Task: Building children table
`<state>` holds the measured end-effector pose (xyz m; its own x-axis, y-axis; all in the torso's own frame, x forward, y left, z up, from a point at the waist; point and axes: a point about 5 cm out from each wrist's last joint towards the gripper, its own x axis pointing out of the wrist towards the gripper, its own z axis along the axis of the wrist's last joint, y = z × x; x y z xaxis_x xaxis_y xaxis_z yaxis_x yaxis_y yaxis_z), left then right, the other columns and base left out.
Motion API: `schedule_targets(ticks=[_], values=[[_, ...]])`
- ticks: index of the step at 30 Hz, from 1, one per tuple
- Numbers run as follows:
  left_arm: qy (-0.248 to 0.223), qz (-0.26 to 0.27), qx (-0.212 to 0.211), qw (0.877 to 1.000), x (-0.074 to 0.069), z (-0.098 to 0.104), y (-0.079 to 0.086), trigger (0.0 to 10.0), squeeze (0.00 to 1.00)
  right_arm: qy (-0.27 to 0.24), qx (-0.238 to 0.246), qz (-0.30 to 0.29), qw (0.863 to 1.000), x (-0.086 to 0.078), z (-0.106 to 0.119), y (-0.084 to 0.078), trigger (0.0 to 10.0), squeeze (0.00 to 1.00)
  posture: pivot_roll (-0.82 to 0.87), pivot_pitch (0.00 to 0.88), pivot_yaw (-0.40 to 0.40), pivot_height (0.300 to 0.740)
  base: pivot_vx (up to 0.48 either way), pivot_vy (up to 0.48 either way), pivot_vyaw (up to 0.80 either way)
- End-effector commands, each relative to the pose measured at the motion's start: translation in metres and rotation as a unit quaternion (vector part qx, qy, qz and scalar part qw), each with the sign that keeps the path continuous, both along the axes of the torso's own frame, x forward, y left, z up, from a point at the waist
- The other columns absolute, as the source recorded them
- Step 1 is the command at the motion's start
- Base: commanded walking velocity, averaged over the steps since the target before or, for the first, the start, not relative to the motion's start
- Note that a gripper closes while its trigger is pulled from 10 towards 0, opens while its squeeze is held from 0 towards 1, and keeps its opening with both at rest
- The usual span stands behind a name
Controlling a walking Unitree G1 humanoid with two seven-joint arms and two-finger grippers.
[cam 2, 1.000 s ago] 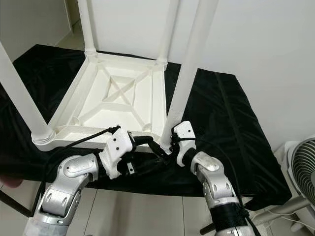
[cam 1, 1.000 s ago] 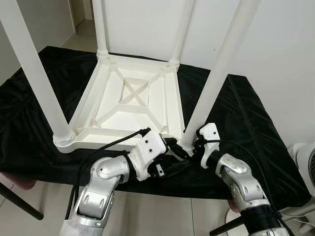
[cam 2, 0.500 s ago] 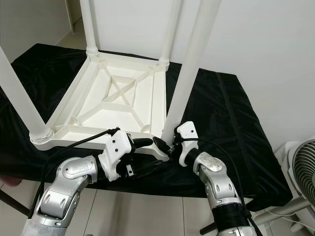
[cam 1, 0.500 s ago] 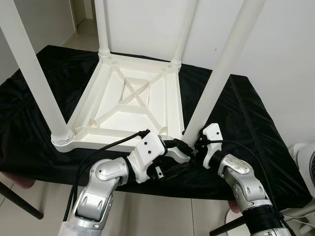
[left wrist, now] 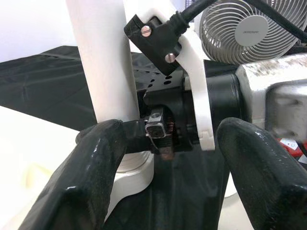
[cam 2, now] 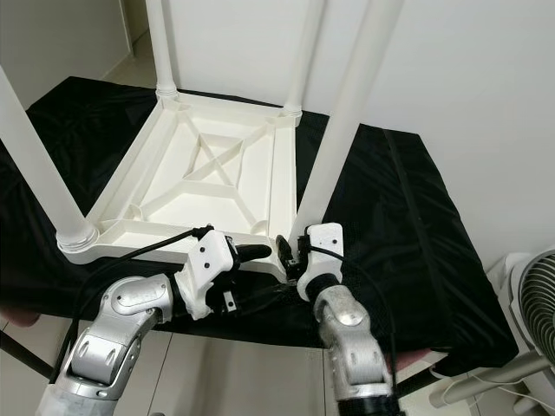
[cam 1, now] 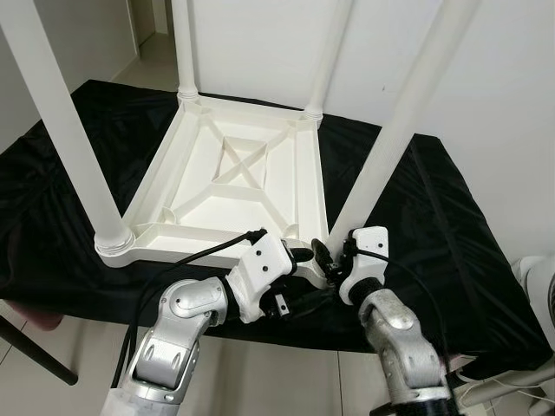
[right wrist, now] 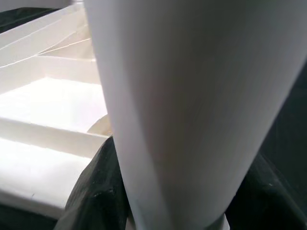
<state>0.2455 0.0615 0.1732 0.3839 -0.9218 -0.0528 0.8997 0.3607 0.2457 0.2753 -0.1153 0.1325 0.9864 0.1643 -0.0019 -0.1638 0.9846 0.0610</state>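
Observation:
The white children's table [cam 1: 234, 178] lies upside down on a black cloth, its four legs pointing up. My right gripper [cam 1: 324, 255] is at the base of the near right leg [cam 1: 392, 147], by the table's front corner. In the right wrist view that leg [right wrist: 192, 96] stands between the black fingers [right wrist: 96, 191], which clasp it on both sides. My left gripper [cam 1: 305, 276] is open just left of that corner. Its wide-apart fingers [left wrist: 91, 172] frame the leg [left wrist: 103, 62] and the right wrist.
The black cloth [cam 1: 434, 225] covers a low platform whose front edge runs just under my arms. The near left leg [cam 1: 69, 139] rises at the left and two more legs stand at the back. A white fan [cam 2: 531, 295] stands on the floor at the right. A white wall is close behind.
My right forearm has swung in leftward and now points more straight ahead, with the gripper still at the leg's base. The left gripper has stayed by the corner.

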Motion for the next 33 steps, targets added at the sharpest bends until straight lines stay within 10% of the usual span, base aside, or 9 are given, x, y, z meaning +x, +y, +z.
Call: schedule_targets(ticks=[1,4,5,8,9,10,16,17,33], values=[[-0.001,0.035,-0.011,0.999,0.003,0.001,-0.001,10.0,0.0,0.024,-0.008,-0.039,0.999,-0.002,-0.009,-0.01,0.0,0.0,-0.06,0.05,-0.101,0.74,0.0,0.0,0.0],[0.0,0.038,-0.015,0.999,0.003,0.001,-0.002,10.0,0.0,0.028,-0.008,-0.048,0.998,-0.006,-0.006,0.003,0.0,0.0,-0.06,0.052,-0.099,0.74,0.0,0.0,0.0],[0.001,0.038,-0.016,0.999,0.002,0.001,-0.002,10.0,0.0,0.022,0.001,-0.048,0.999,-0.006,-0.003,0.001,10.0,0.0,-0.06,0.052,-0.099,0.74,0.0,0.0,0.0],[0.002,0.038,-0.016,0.999,0.002,0.001,-0.002,10.0,0.0,0.018,0.009,-0.049,0.999,-0.005,-0.001,0.0,10.0,0.0,-0.06,0.052,-0.099,0.74,0.0,0.0,0.0],[0.001,0.038,-0.015,0.999,0.002,0.001,-0.002,10.0,0.0,0.011,0.013,-0.046,0.999,-0.005,0.002,-0.004,10.0,0.99,-0.05,0.051,-0.1,0.74,0.0,0.0,0.0],[0.0,0.036,-0.014,0.999,0.001,0.001,-0.001,10.0,0.0,0.005,0.017,-0.039,0.999,-0.005,0.003,-0.008,10.0,1.0,-0.05,0.052,-0.099,0.74,0.0,0.0,0.0],[0.0,0.035,-0.013,0.999,0.002,0.002,-0.001,10.0,0.0,-0.005,-0.002,-0.002,1.0,-0.004,0.006,-0.017,10.0,1.0,-0.05,0.055,-0.094,0.74,0.0,0.0,0.0],[0.001,0.031,-0.013,0.999,0.001,0.003,-0.001,10.0,0.0,-0.006,-0.005,0.038,0.999,-0.005,0.007,-0.018,10.0,0.0,-0.06,0.055,-0.092,0.74,0.0,0.0,0.0],[-0.004,0.026,-0.012,1.0,-0.001,0.004,-0.006,10.0,0.0,0.002,-0.094,0.28,0.955,0.021,-0.002,-0.032,10.0,0.0,-0.03,0.04,-0.108,0.74,0.0,0.0,0.0]])
